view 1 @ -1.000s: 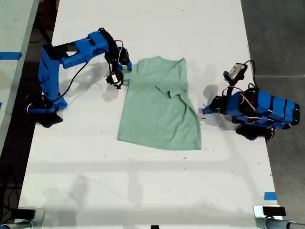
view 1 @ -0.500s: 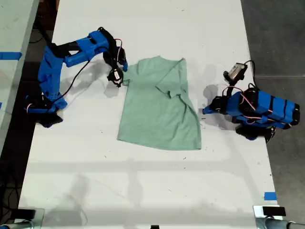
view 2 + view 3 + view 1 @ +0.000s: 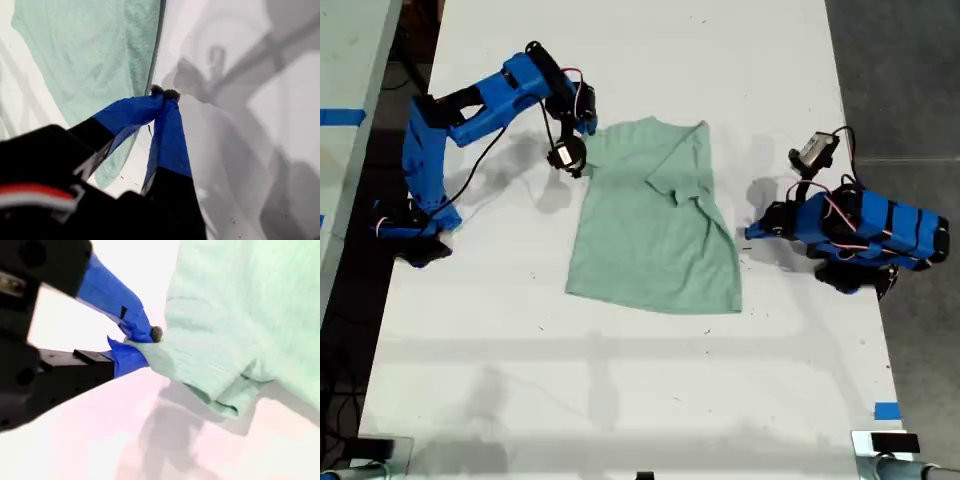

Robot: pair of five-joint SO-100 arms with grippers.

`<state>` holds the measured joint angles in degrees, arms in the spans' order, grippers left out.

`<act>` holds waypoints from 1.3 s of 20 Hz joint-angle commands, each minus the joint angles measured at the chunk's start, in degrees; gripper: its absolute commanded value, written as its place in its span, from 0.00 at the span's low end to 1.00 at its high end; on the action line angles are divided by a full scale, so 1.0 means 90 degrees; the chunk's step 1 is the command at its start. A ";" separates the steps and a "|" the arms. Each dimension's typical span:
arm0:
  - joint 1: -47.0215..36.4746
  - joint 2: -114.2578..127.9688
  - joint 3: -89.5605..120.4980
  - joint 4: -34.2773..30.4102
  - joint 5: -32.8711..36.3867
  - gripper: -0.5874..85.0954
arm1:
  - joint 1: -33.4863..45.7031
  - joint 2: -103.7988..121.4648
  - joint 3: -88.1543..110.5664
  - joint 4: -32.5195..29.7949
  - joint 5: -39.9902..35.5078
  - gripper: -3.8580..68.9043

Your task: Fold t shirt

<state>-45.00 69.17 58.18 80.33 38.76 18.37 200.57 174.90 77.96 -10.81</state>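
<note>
Inspection, fold in hand: my second gripper [image 3: 142, 342] has its jaws pinching the sleeve edge of the t shirt [image 3: 655, 230]. The rest of the garment lies flat on the desk [image 3: 620, 380] beyond the jaw tips. Recommendation: hold the pinch firm, lift just clear of the desk, and carry the sleeve across the body without dragging. My first gripper [image 3: 164, 92] has its jaws pressed together and apparently empty. The shirt's edge lies just beside their tips.
</note>
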 commanded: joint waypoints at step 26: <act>0.2676 1.4268 0.9717 -0.2422 -0.2500 0.01 | 0.0029 0.0049 0.0342 -0.0176 -0.0117 0.04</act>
<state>-25.75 178.15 126.83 60.73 22.15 18.37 200.57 174.90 77.96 -11.07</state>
